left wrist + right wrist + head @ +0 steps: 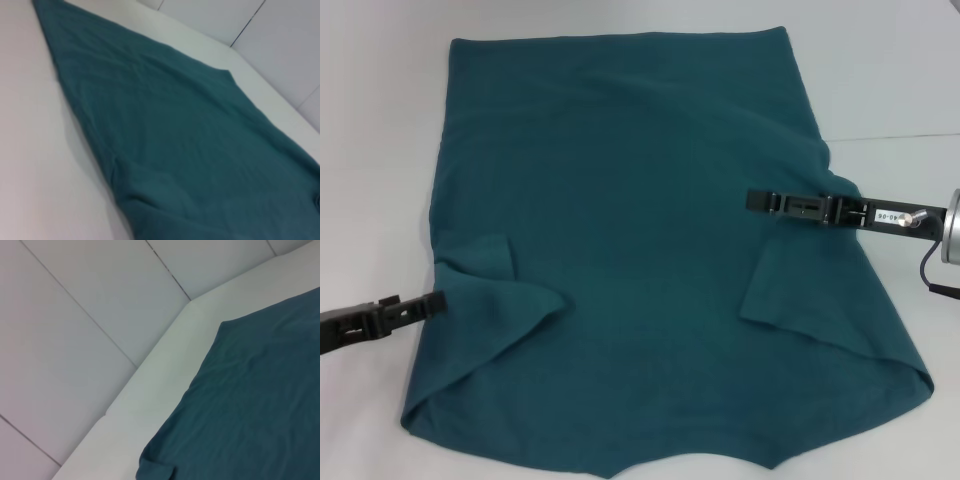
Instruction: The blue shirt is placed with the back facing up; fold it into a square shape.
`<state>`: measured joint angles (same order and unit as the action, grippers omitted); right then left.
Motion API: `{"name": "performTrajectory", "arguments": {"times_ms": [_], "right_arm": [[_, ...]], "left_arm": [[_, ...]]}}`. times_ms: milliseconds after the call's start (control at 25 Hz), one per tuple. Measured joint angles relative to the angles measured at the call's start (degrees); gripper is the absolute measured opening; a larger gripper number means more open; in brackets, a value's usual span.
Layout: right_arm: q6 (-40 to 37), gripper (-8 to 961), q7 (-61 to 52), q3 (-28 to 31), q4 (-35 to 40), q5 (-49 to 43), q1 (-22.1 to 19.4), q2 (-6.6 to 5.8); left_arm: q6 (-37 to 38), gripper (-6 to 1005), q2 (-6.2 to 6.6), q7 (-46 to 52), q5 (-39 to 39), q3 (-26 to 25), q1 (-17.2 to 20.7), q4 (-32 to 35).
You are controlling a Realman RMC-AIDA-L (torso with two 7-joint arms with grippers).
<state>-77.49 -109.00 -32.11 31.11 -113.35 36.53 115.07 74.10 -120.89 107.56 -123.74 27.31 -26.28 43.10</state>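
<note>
The blue shirt [630,230] lies flat on the white table [375,150], hem at the far side and neck end toward me. Both short sleeves are folded inward over the body, the left one [505,295] and the right one [790,290]. My left gripper [438,300] sits at the shirt's left edge, its tip above the folded left sleeve. My right gripper [753,200] reaches in from the right and hovers over the shirt's right half, above the folded sleeve. The left wrist view shows the shirt [200,150] stretching away; the right wrist view shows a far corner of the shirt [260,405].
Bare white table surrounds the shirt on the left, right and far sides. A seam or table edge [900,135] runs at the right. The right wrist view shows the table's edge [150,375] and grey floor tiles [75,340] beyond it.
</note>
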Motion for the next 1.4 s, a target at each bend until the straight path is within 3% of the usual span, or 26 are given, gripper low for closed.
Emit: {"name": "performTrajectory", "arguments": {"times_ms": [360,1400], "right_arm": [[0.98,915,-0.81,0.02,0.0,0.0,0.29,-0.22],[0.94,916,-1.39,0.67,0.44,0.13,0.26,-0.64]], "left_arm": [[-1.79,886,0.04,2.3,-3.82,0.65,-0.37,-0.25],[2.37,886,0.05,4.69,-10.89,1.36,-0.7,1.2]]}}
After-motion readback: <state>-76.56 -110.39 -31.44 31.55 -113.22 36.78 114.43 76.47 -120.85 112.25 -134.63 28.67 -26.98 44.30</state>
